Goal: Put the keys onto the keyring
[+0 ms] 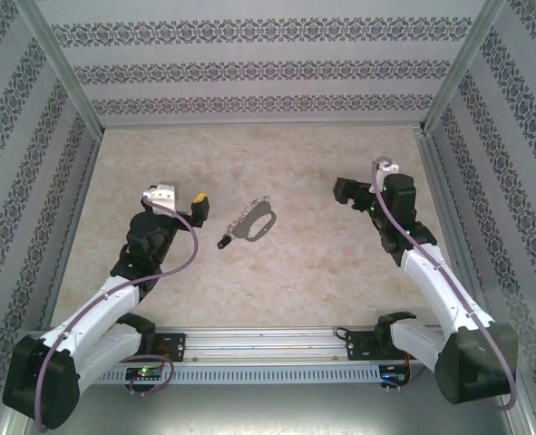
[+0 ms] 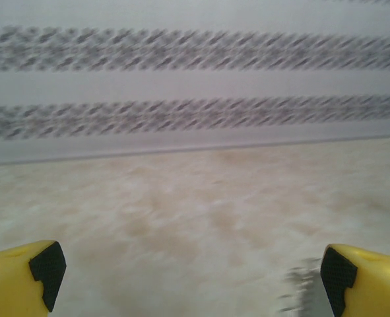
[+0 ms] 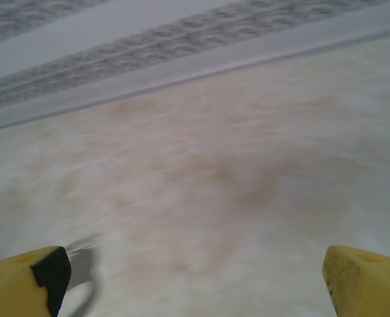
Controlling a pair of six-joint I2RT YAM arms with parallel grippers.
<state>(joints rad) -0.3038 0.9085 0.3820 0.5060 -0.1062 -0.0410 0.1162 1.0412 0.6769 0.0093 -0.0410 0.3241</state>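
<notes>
Where your arms are bolted: the near edge of the worktop [image 1: 340, 281]. What you need lies beyond it, around the middle.
Key: the key [image 1: 223, 242], tiny and black-headed, lies nearest you, a little left of the worktop's middle, at the near end of the chain [image 1: 238, 225]. I cannot tell whether it is threaded on or merely touching.
Keyring: the keyring [image 1: 258, 220] lies flat just beyond and right of the key, roughly central, between your two grippers.
Left gripper: the left gripper [image 1: 198, 207] sits just left of the chain, jaws spread fully, nothing between them. Its wrist view has a grey blur low beside one finger [image 2: 353, 277], probably the chain.
Right gripper: the right gripper [image 1: 344, 192] stands farther off toward the right edge, jaws equally wide and empty. A grey curve shows beside one pad [image 3: 51, 277], likely the loop.
Step in hand: my judgement is that you should confirm the join first.
Doing it well: if the key is loose, pin the loop flat with one gripper. Narrow the other's jaws before descending, then pinch the key across its black head, so you do not nudge the chain aside.
</notes>
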